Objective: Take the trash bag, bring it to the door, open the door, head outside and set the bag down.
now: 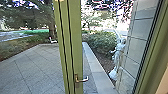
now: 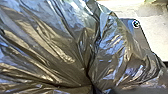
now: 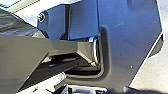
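Trash bag (image 2: 50, 50): dark, glossy film, close before the left wrist camera, its folds drawn together to a gathered neck. It lies near the robot's base plate (image 3: 135, 37). Judged to be in carriage on the left side. Left gripper: state of grip cannot be determined. Right gripper: likewise cannot be determined.

Door: green door stile (image 1: 76, 32) upright at twelve to six o'clock in the head view, lever handle (image 1: 82, 80) at six o'clock, its lever pointing to three. The leaf is ajar, not latched. Stone paving (image 1: 37, 67) extends at eight o'clock; a pale curb (image 1: 92, 60) runs from twelve to five; a pale figure statue (image 1: 118, 52) stands at three.

Step in hand, as judged: working the doorway. Recommended: push evenly and slowly; hold the bag tight to the body, clear of lever and stile, since thin film may snag or tear; line the base up square with the opening and allow for bag swing.
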You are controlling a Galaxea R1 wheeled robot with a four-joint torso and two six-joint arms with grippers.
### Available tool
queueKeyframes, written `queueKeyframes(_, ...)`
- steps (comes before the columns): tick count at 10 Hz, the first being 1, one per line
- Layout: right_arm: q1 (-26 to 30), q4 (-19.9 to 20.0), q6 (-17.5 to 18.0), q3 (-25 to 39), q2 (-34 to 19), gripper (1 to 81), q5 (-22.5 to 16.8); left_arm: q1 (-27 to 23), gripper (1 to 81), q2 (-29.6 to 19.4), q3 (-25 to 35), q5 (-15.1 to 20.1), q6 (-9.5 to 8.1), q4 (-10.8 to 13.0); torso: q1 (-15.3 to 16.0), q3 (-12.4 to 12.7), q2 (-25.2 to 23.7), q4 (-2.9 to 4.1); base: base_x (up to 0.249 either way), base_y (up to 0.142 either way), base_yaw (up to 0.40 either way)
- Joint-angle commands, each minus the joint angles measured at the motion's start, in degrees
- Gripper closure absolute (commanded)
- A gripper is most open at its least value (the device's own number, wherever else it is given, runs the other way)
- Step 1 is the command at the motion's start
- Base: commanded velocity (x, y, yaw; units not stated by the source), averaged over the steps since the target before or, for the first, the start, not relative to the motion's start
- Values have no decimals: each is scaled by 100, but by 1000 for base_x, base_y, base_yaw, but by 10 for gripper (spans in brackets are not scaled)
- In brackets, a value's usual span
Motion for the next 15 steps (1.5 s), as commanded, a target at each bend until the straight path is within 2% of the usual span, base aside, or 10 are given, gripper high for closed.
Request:
queueKeyframes(1,262,-43,-26,72,17,10,-364,-316,811,-22,34,328,19,57,0,0,0,0,0,0,256)
queueKeyframes(15,253,-34,-35,54,26,10,-364,-316,811,-31,25,328,10,58,-2,0,0,0,0,0,258)
